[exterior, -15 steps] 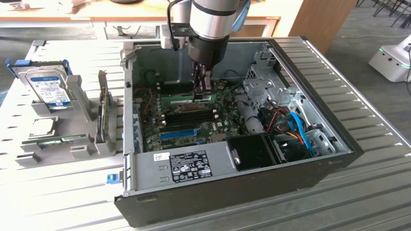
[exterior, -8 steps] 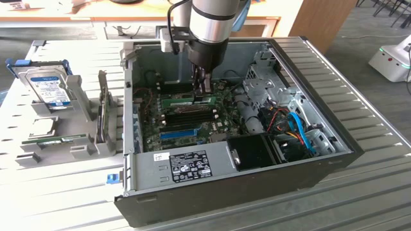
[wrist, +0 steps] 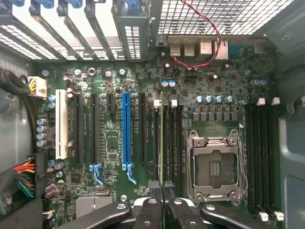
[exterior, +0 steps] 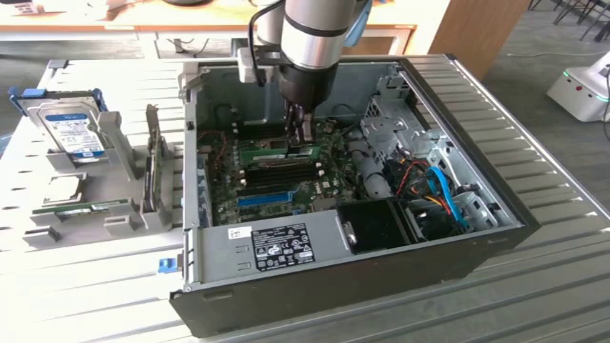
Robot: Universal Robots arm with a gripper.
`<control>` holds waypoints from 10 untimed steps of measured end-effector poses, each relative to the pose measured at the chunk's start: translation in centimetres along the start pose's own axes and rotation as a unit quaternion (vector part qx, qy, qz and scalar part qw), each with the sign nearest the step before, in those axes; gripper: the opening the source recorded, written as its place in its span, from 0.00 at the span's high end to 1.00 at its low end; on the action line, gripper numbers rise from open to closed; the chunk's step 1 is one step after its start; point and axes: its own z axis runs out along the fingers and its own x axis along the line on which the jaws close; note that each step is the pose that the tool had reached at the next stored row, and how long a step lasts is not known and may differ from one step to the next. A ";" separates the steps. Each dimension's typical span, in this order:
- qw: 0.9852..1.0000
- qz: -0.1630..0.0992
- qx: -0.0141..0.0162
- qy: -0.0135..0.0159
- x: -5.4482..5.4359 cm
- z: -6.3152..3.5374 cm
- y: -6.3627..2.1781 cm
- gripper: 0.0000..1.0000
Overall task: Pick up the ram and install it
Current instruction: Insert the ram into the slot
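Open PC case [exterior: 362, 289] lies on slatted table [exterior: 562, 279], mobo [wrist: 224, 123] facing up w/ blue slot [wrist: 126, 131], white slot [wrist: 61, 124] & open CPU socket [wrist: 215, 167]. At exterior view's left, HDD [exterior: 74, 128] stands in grey rack [exterior: 105, 214].

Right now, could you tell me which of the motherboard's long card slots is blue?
The blue slot, between two black slots; the rest are black, except one white slot.
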 end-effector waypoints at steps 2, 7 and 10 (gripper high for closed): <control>1.000 0.000 0.000 0.000 0.0 0.16 -0.01 0.88; 1.000 0.000 0.000 0.000 0.0 0.57 -0.03 0.88; 1.000 0.000 0.000 0.000 0.0 0.84 -0.04 0.88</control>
